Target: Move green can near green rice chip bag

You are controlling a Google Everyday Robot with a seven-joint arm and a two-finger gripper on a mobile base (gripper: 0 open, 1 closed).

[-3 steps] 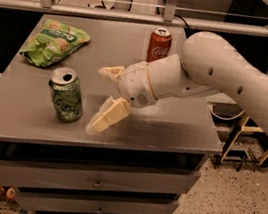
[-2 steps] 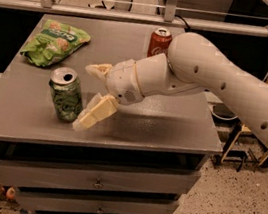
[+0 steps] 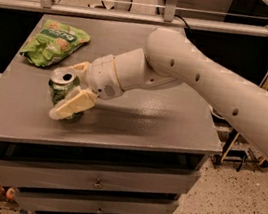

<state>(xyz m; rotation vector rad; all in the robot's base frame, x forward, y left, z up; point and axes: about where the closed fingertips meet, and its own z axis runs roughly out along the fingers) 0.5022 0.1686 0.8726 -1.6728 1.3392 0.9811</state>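
Grey table (image 3: 146, 126) carries everything. The green rice chip bag (image 3: 53, 43) lies beyond the gripper (image 3: 65, 90), well apart. The green can (image 3: 61, 82) stands upright between its wide-spread fingers, seemingly unlifted: reach done, grasp and carry remain.

Dim light; tabletop (image 3: 172, 120) shadow under hand (image 3: 64, 89)

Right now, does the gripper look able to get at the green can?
Probably yes: the gripper sits at the green can near the table's front edge; nothing stands between them, and the green rice chip bag lies apart behind.
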